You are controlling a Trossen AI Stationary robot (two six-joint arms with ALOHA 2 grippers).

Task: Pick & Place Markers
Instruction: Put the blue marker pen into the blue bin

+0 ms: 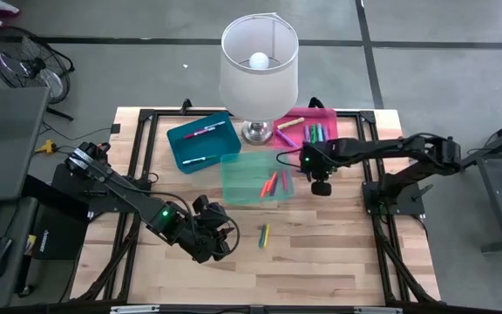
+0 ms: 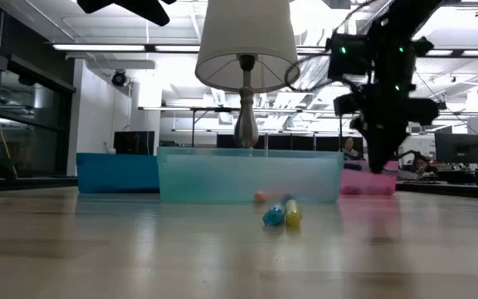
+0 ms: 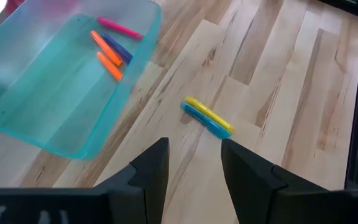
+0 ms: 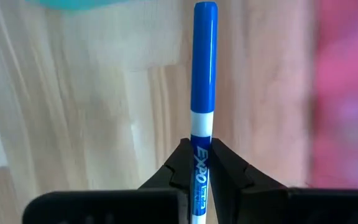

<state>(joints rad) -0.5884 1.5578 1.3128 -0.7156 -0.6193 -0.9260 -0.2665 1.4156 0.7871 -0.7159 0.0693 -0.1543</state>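
My right gripper (image 1: 321, 185) hangs over the table between the pale aqua bin (image 1: 255, 179) and the pink bin (image 1: 314, 129), shut on a blue-and-white marker (image 4: 204, 74). My left gripper (image 3: 194, 165) is open near the table's front, just left of a yellow and a blue marker (image 3: 207, 116) that lie flat side by side on the wood (image 1: 264, 235). Orange, pink and purple markers (image 3: 110, 46) lie in the aqua bin. More markers lie in the pink bin and in the teal bin (image 1: 203, 139). My right gripper pinches the marker between its two fingertips (image 4: 179, 163) on the labelled barrel (image 4: 202, 163), below the white band. The marker runs on past the fingertips in line with the fingers, blue end (image 4: 205, 25) foremost. It is lifted clear of the table.
A table lamp with a white shade (image 1: 260, 65) stands at the far middle between the teal and pink bins, its base (image 1: 257, 133) behind the aqua bin. Black frame bars run along the table's edges. Bare wood lies around the two loose markers.
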